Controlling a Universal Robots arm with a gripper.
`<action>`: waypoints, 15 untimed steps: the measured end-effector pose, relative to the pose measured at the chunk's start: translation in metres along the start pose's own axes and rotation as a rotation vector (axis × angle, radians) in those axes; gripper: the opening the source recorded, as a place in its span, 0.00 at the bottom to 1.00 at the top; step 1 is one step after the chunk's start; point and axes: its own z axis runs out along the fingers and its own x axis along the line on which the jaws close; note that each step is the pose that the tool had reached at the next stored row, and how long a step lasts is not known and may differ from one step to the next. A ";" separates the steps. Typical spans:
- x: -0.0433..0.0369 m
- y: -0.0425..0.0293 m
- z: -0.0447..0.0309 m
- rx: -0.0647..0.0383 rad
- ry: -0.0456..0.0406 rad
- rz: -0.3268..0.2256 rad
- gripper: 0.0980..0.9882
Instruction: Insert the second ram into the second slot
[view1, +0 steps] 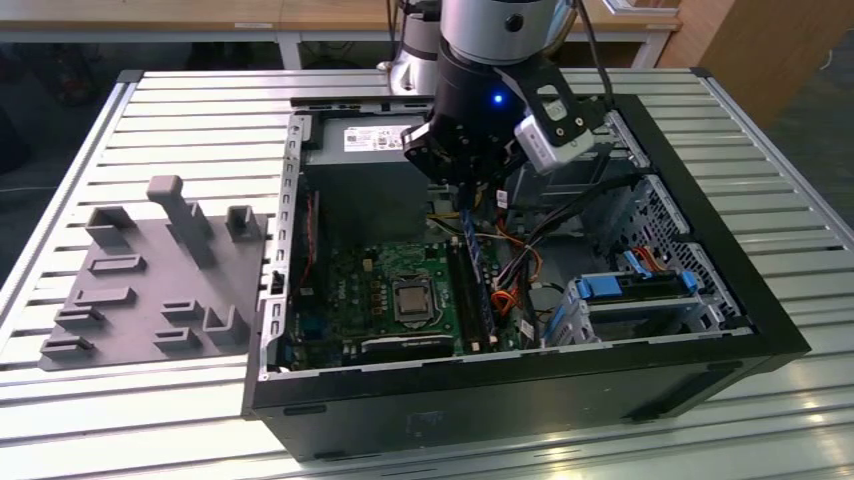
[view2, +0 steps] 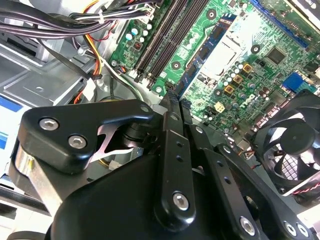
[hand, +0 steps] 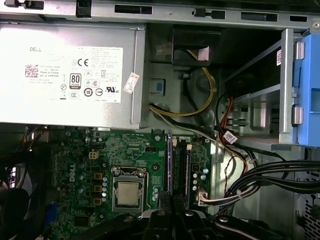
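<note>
The claw (view1: 467, 198), just above the centre of the exterior view, is clamped on one end of the second ram (view1: 470, 250), a thin dark-blue strip. The strip stands on edge along the black slots (hand: 187, 175) of the green motherboard (view1: 387, 290) inside the open computer case (view1: 534, 370)

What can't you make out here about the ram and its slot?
1. Whether the second ram is seated: edge-on in the first wrist view, its near end behind the gripper.
2. The far end of the slots: covered by the arm in the exterior view.
</note>
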 end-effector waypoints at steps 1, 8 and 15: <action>0.0001 -0.0002 0.0030 0.000 0.0000 0.000 0.04; 0.0001 -0.0013 0.0071 0.000 0.0000 0.000 0.04; 0.0002 -0.0024 0.0105 0.000 0.0000 0.000 0.04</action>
